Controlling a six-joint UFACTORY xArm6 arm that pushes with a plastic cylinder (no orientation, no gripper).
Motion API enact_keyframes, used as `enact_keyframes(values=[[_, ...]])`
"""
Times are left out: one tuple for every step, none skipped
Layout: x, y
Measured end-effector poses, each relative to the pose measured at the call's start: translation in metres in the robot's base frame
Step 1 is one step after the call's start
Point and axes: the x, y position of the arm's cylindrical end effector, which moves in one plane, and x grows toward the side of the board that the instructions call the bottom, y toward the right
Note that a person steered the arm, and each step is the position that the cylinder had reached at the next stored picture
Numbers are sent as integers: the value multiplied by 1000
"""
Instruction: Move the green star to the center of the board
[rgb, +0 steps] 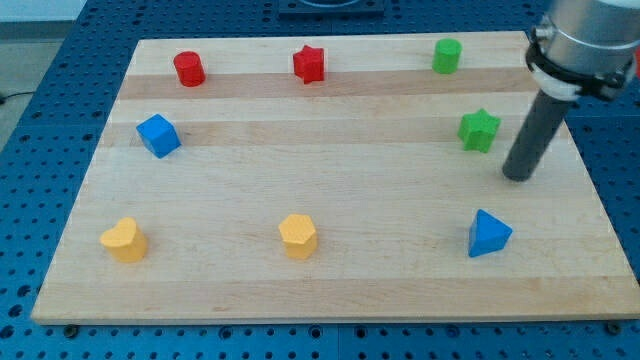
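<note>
The green star (479, 130) lies on the wooden board (330, 190) at the view's right, in the upper half. My tip (517, 176) rests on the board just right of and slightly below the green star, a small gap apart from it. The dark rod rises from the tip up to the arm at the view's top right corner.
A green cylinder (446, 55) sits at the top right, a red star (310, 64) at top centre, a red cylinder (189, 69) at top left. A blue cube (158, 135) is at left. A yellow heart (124, 241), a yellow hexagon (298, 236) and a blue triangle (488, 234) line the bottom.
</note>
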Motion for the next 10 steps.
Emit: enact_keyframes(values=[[-28,-6],[-58,-38],[-87,-100],[-113,-136],[-127,-136],[-128,-136],[-125,-124],[-122,-104],[-120,-81],[-120,-48]])
